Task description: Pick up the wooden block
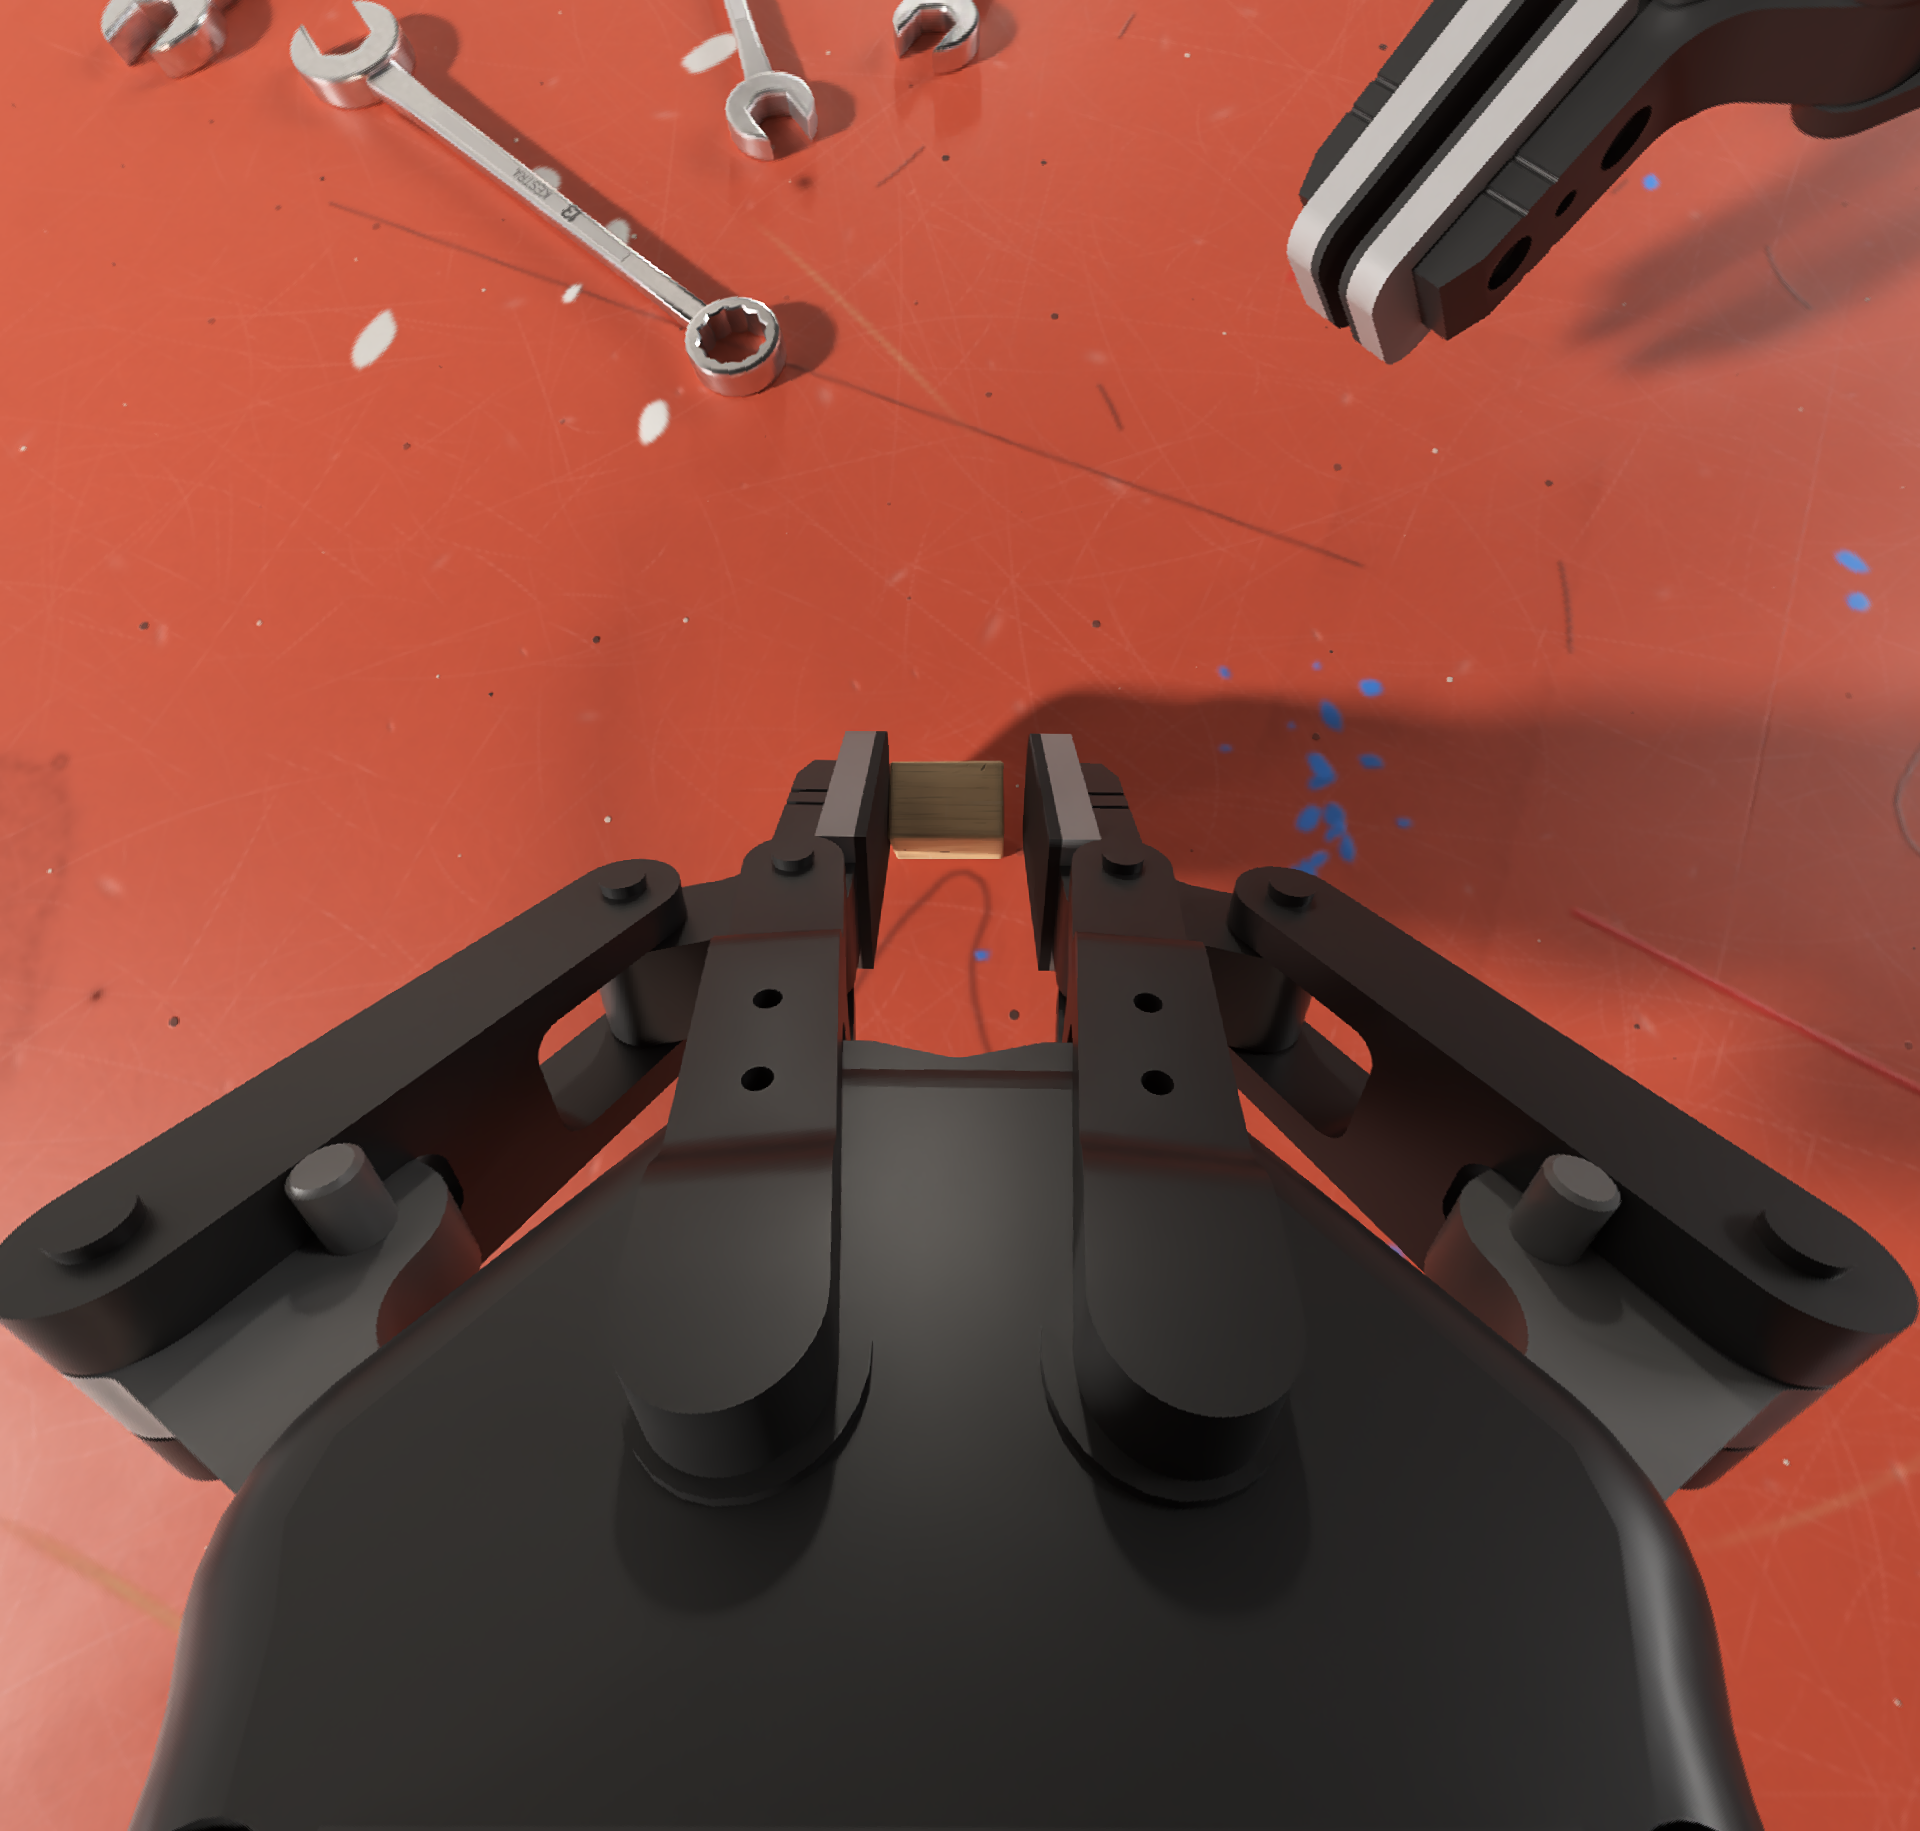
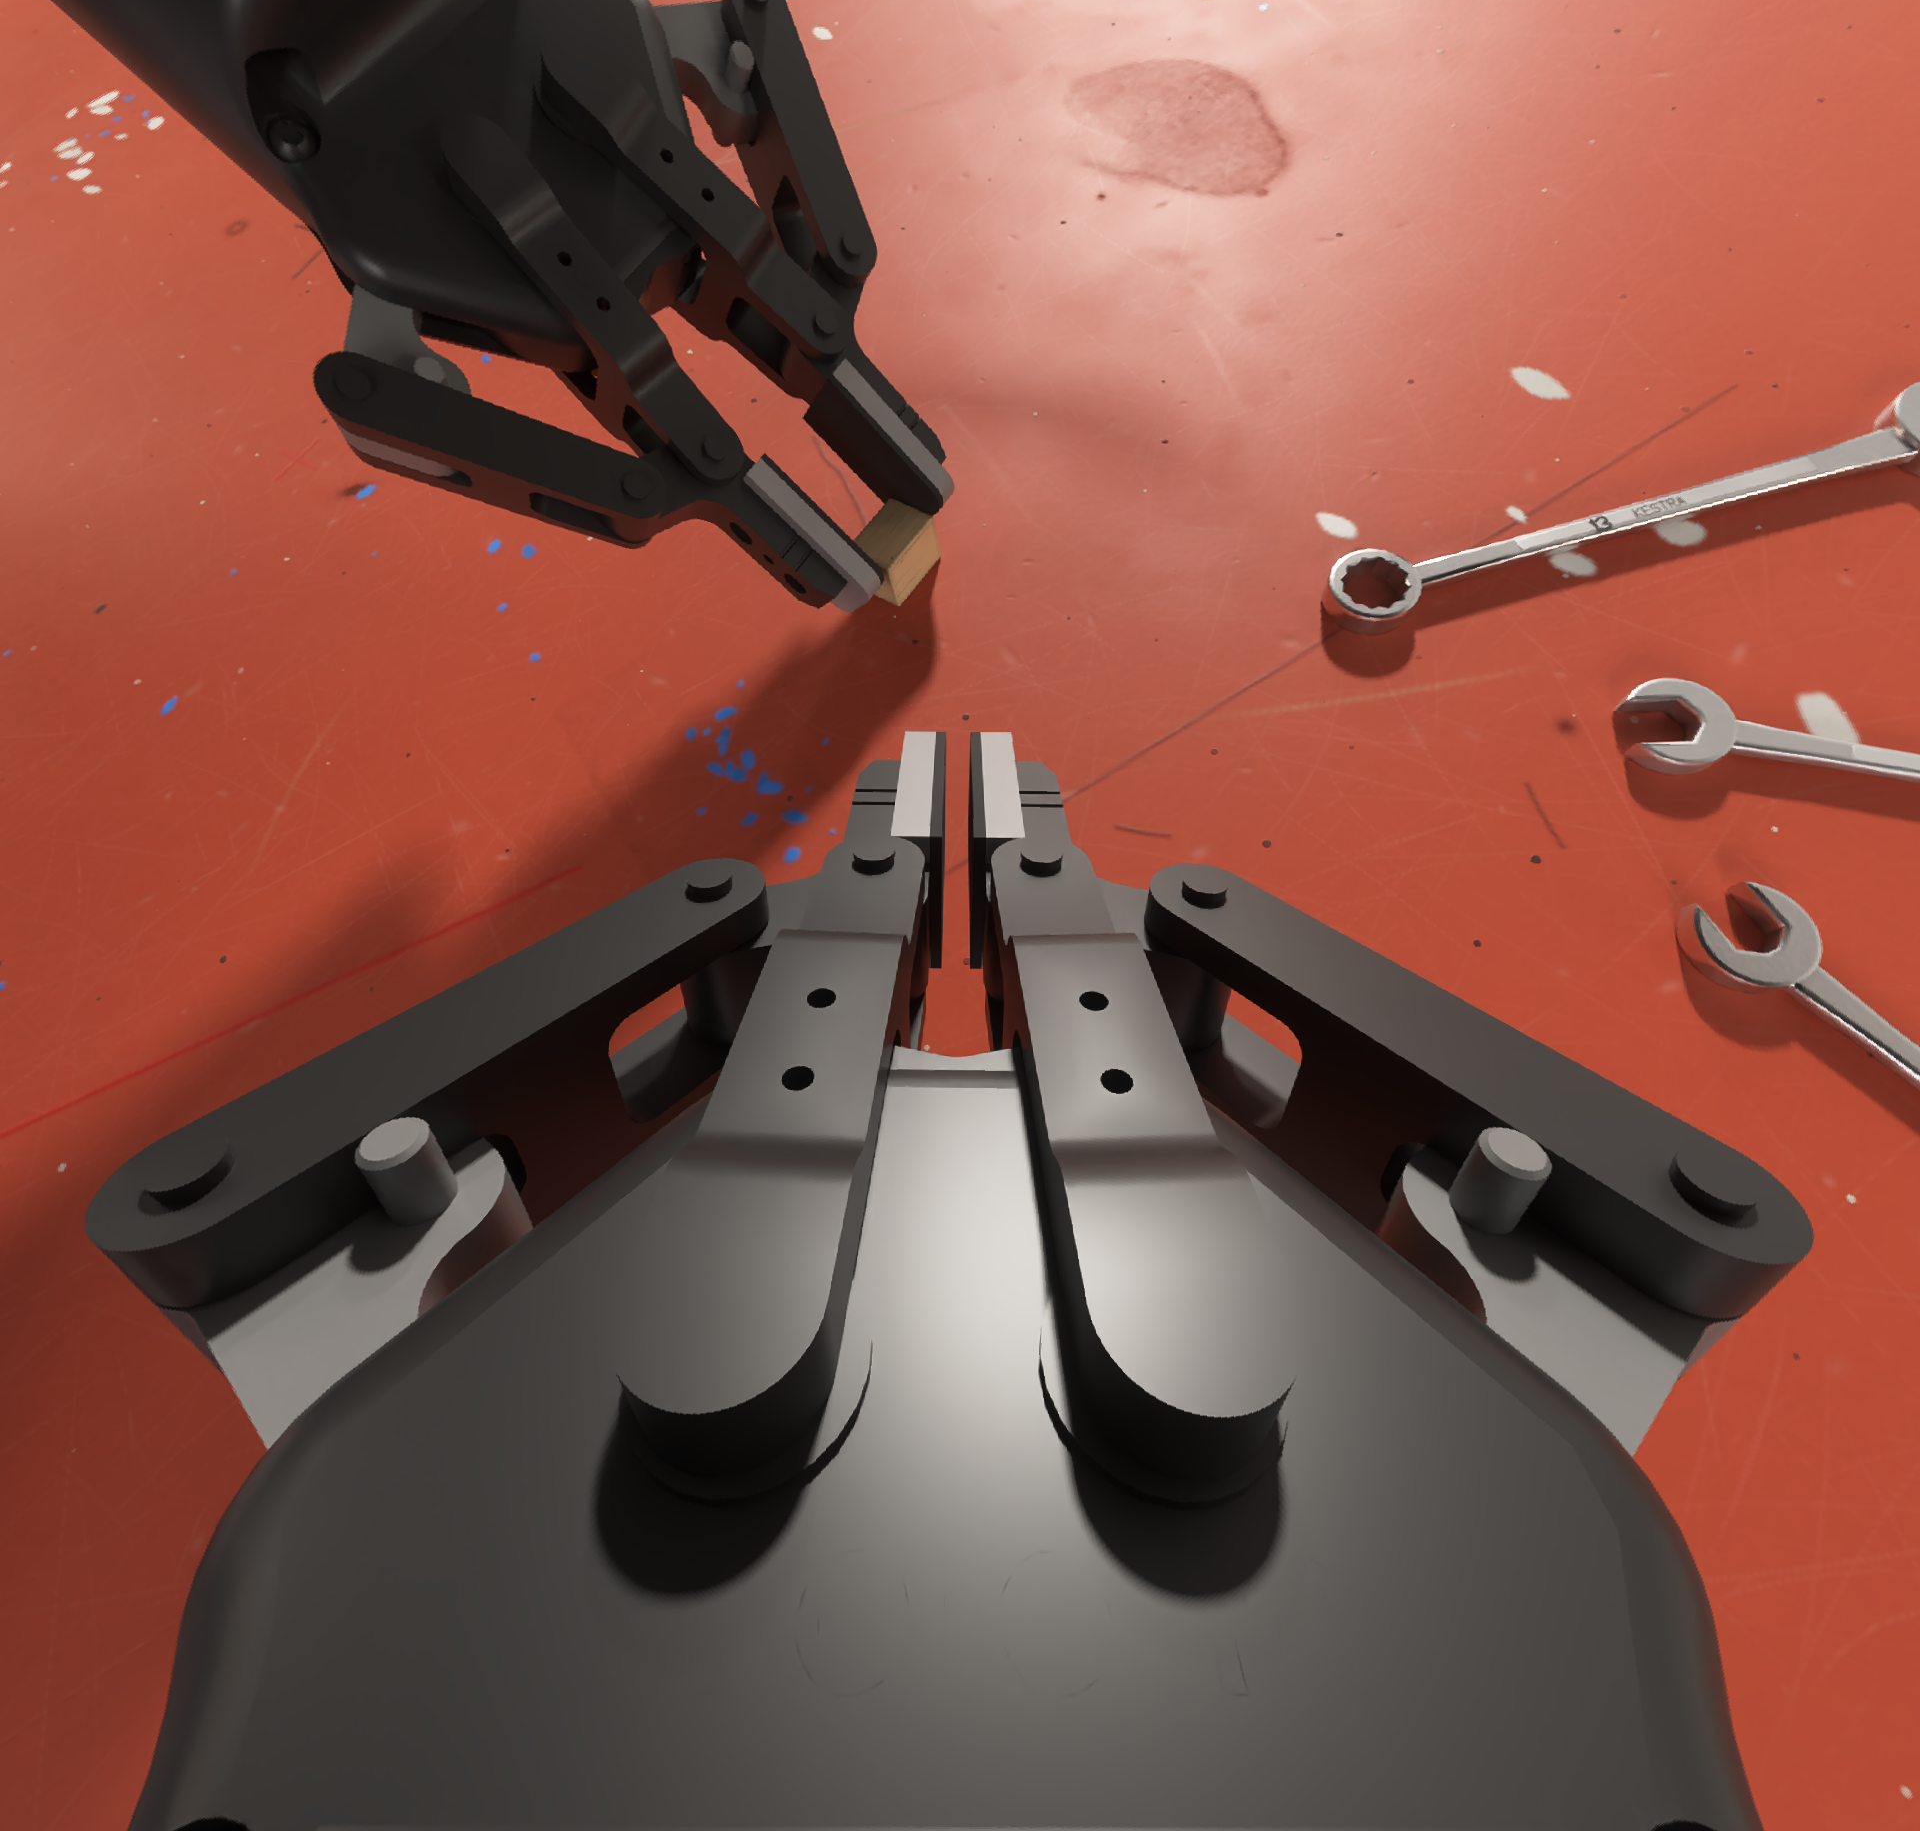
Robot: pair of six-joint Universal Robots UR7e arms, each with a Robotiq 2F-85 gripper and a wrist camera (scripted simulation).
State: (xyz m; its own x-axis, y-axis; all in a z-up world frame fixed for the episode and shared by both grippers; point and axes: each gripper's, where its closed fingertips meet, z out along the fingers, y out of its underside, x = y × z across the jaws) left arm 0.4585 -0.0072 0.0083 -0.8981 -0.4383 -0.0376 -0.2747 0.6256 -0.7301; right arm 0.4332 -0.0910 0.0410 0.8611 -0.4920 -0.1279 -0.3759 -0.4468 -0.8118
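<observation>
Wooden block between the tips of the left pincer, low over the red bench.

Left wrist view: the left pincer (image 1: pixel 948 805) has the wooden block (image 1: pixel 948 807) between its fingertips; the left pad touches it, while a thin gap shows at the right pad, so a firm grip cannot be told. The right pincer (image 1: pixel 1361 295) hangs ahead to the right, pads nearly together, empty. Right wrist view: the right pincer (image 2: pixel 958 784) is clenched on nothing; the block (image 2: pixel 902 555) sits ahead-left within the left pincer (image 2: pixel 896 545), at the bench (image 2: pixel 1351 275). A wrench (image 2: pixel 1600 529) lies right.
</observation>
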